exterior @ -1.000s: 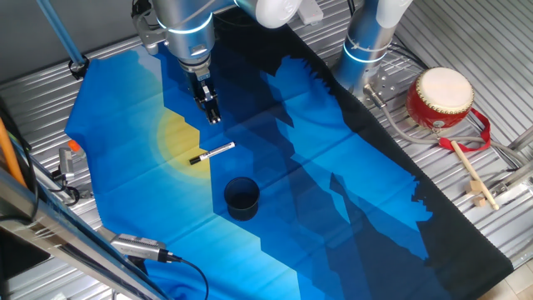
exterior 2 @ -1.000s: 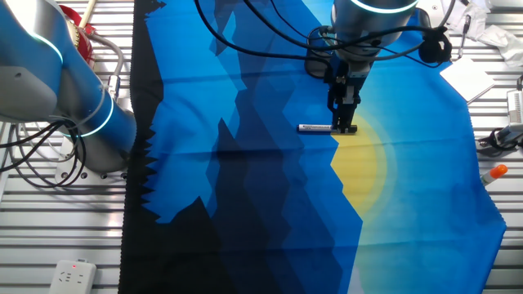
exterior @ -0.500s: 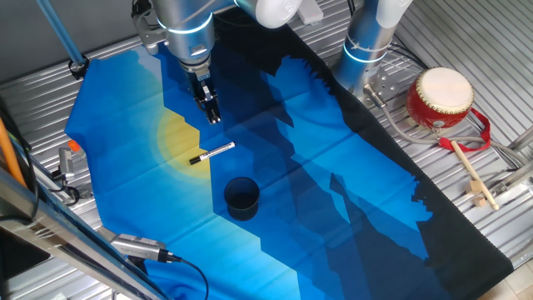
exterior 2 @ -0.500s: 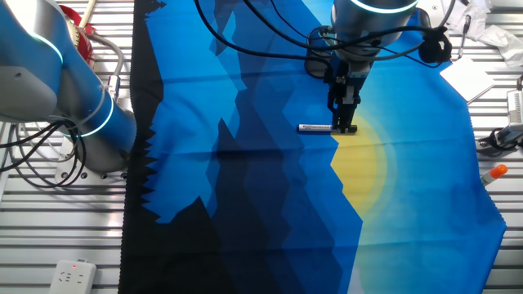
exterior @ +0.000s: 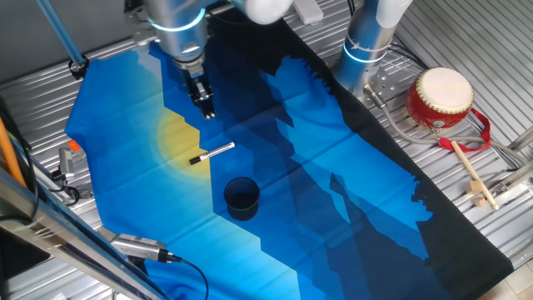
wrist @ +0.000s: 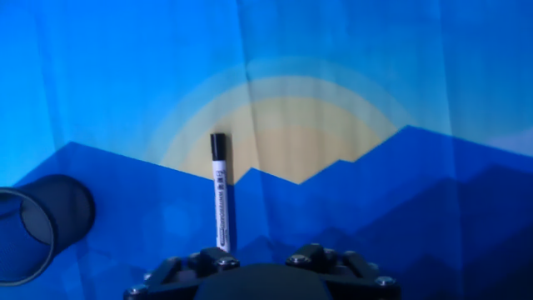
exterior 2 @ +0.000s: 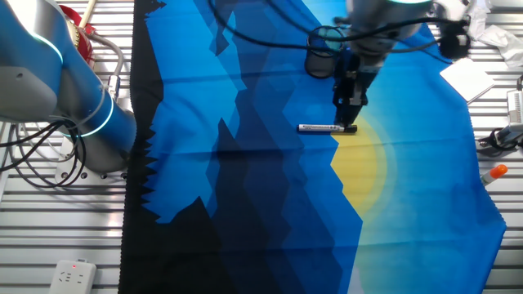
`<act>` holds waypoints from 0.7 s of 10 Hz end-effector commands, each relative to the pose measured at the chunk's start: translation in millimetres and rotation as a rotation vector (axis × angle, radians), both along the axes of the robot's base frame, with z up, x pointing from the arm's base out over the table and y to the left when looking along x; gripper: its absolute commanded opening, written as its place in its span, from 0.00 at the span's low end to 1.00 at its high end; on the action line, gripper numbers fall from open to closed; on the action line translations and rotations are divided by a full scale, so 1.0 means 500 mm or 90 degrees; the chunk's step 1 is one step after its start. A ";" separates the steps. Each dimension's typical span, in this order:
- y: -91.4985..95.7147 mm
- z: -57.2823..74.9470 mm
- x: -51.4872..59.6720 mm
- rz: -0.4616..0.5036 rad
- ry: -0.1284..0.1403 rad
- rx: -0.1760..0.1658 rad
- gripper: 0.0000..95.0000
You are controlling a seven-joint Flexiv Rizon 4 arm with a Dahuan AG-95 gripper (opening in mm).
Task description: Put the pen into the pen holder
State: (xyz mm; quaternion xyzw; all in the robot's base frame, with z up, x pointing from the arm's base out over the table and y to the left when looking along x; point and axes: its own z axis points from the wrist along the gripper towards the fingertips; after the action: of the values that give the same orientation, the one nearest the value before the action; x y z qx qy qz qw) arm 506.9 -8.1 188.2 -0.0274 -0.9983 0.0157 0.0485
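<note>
Hand view: pen [wrist: 221,196] lies flat on the cloth [wrist: 466,67], centre-left of frame, long axis running nearly straight up the picture, black cap at the far end, white tail reaching to just above the gripper housing at the bottom edge. Fingertips are out of frame here.

Holder [wrist: 37,229], lower left of the same frame: dark mesh cup, upright, apart from the pen.

One fixed view: gripper [exterior: 205,107] hangs in the upper left, above the cloth and clear of it, carrying nothing. Its fingers look close together, but they are wide open. Pen [exterior: 211,153] lies below it in the frame, slanted, cap toward lower left. Holder [exterior: 241,197] stands lower still, just right of the pen, near but not touching.

Other fixed view: gripper [exterior 2: 350,110] appears directly above the pen's [exterior 2: 325,127] capped right end; the pen lies horizontal in frame. The holder [exterior 2: 319,62] is partly hidden behind the arm.

Judgement: grasp not yet begun. The pen sits slightly ahead of and below the fingers; the coming move likely turns on descending over its shaft with the fingers set across the long axis.

Also present: drum [exterior: 440,98], drumstick [exterior: 469,172], far right, well apart.
</note>
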 end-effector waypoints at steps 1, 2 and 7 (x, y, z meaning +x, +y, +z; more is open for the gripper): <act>-0.007 0.009 -0.003 -0.007 0.026 -0.005 0.00; -0.007 0.009 -0.003 -0.008 0.025 -0.005 0.00; -0.007 0.009 -0.003 -0.005 0.027 -0.005 0.00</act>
State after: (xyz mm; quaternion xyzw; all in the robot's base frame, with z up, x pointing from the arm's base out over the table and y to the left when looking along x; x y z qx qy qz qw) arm 505.6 -11.5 192.9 -0.0304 -0.9969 0.0198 0.0701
